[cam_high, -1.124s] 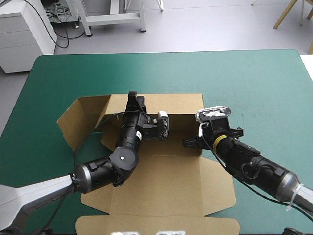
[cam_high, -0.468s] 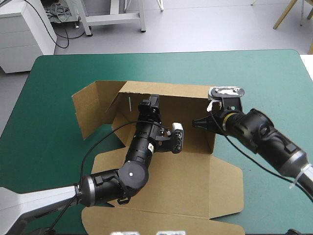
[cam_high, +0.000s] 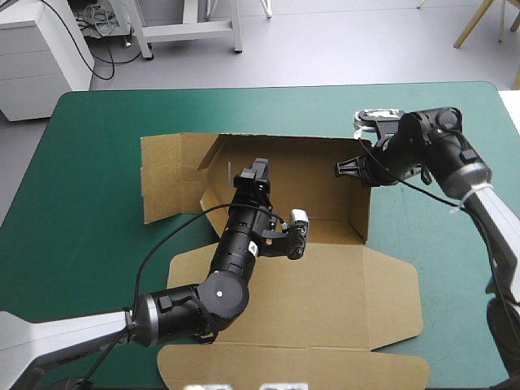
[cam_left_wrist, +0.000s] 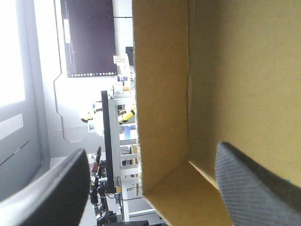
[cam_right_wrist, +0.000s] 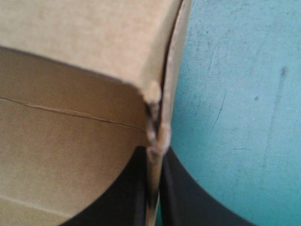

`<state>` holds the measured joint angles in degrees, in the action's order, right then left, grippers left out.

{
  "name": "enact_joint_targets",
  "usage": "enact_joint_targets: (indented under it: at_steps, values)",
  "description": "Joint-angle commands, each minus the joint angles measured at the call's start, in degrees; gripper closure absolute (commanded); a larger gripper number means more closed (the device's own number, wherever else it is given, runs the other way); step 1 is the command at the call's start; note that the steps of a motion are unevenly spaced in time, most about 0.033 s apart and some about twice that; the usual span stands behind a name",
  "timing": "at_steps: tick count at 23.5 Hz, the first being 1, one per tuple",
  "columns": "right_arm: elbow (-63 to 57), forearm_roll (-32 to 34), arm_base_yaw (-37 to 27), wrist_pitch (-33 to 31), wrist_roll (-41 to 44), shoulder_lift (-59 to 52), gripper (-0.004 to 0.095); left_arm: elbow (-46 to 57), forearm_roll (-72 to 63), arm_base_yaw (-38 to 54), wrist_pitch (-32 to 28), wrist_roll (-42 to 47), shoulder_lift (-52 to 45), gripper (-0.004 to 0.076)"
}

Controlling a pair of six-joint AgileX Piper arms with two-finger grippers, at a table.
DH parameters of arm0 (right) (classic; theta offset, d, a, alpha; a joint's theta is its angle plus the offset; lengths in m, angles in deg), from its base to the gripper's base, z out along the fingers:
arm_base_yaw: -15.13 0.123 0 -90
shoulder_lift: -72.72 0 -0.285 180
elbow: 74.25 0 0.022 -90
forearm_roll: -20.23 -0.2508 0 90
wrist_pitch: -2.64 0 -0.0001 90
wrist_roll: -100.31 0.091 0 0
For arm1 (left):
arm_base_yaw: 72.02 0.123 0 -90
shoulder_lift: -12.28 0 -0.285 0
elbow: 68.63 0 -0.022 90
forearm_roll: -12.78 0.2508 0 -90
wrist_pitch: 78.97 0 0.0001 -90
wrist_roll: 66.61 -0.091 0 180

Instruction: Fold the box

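Teal-green table (cam_high: 97, 146) under a brown box (cam_high: 325, 280), walls raised, lid flat.

Box (cam_high: 268, 166) at the middle of the surface (cam_high: 97, 122), a tool at each raised wall.
Left tool (cam_high: 257, 169) is inside the tray at 12 o'clock, right tool (cam_high: 344, 168) is on the wall corner at 1 o'clock, and the lid (cam_high: 325, 301) lies flat toward 6 o'clock.

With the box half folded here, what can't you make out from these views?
High view: finger gap of the left gripper, hidden behind its own wrist inside the box.
High view: hold of the right gripper on the wall, too small.
Right wrist view: all but one box corner, cut off.
Left wrist view: the right gripper, hidden by raised board.
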<state>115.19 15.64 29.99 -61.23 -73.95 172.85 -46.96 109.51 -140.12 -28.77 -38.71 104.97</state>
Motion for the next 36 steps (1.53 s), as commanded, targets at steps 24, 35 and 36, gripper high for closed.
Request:
enact_joint_targets:
  at_steps: [24, 35, 36]
  values:
    - [15.06, 0.12, -0.44, -5.01, -3.40, 10.31, 0.0927, -44.43, -111.19, 62.76, 12.77, -51.63, -2.33, 0.0717]
    - [15.18, 3.04, -0.95, -5.01, -3.30, 10.31, 0.0927, -25.70, -144.69, 97.85, 9.98, -51.66, -2.33, 0.0717]
    - [15.18, 3.04, -1.64, -5.01, -3.30, 10.31, 0.0927, -23.45, -147.58, 99.37, 8.86, -51.66, -2.33, 0.0717]
